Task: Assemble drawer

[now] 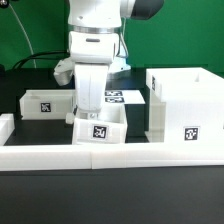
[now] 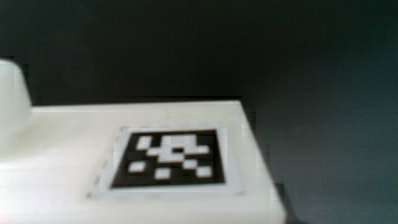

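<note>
Large white open boxy plastic shell (image 1: 185, 108): stands upright on the black table (image 1: 110, 195) at the exterior view's right, tag on its near face. Long low white border wall (image 1: 60, 152): runs along the front. White robot arm (image 1: 95, 40): hangs at centre. Small white open-top plastic tray (image 1: 45, 103): sits at the exterior view's left, well apart from the shell. Second small white tray (image 1: 100, 130): sits between them, just behind the wall. Two-finger gripper (image 1: 90, 106): reaches down to that tray's rim; cannot tell whether spread, closed or gripping. Blurred tagged white face (image 2: 178, 150): at the wrist view's lower left.
</note>
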Motion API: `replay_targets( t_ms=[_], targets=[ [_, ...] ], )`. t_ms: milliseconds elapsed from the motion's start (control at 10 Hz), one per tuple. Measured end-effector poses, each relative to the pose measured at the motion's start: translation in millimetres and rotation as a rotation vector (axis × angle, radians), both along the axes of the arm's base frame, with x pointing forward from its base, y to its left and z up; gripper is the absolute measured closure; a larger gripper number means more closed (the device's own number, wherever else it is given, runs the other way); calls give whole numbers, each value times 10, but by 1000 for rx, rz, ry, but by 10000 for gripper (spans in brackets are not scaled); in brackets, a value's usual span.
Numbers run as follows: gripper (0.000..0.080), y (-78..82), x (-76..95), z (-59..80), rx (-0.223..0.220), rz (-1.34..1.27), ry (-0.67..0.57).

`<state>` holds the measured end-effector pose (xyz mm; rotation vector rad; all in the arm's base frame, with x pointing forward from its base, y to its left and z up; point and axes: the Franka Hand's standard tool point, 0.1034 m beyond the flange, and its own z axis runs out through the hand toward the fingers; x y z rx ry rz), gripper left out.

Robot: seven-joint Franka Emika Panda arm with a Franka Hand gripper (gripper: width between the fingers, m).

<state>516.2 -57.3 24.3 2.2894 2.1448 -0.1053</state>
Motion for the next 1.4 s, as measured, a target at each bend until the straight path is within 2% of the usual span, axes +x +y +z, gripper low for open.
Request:
replay_targets(
  t_ms=[200, 300, 600, 700, 800, 1200, 1400],
  targets=[
    [758, -29, -6, -2, 3, 0, 3],
    [758, -100, -6, 4, 25, 6, 3],
    [758, -284, -50, 7, 135, 1, 14],
    [758, -405, -92, 1, 167, -11, 19],
    [758, -455, -112, -4, 177, -26, 21],
    [758, -207, -89, -28, 196, -3, 26],
    [758, -22, -57, -55, 209, -9, 31]
  ],
)
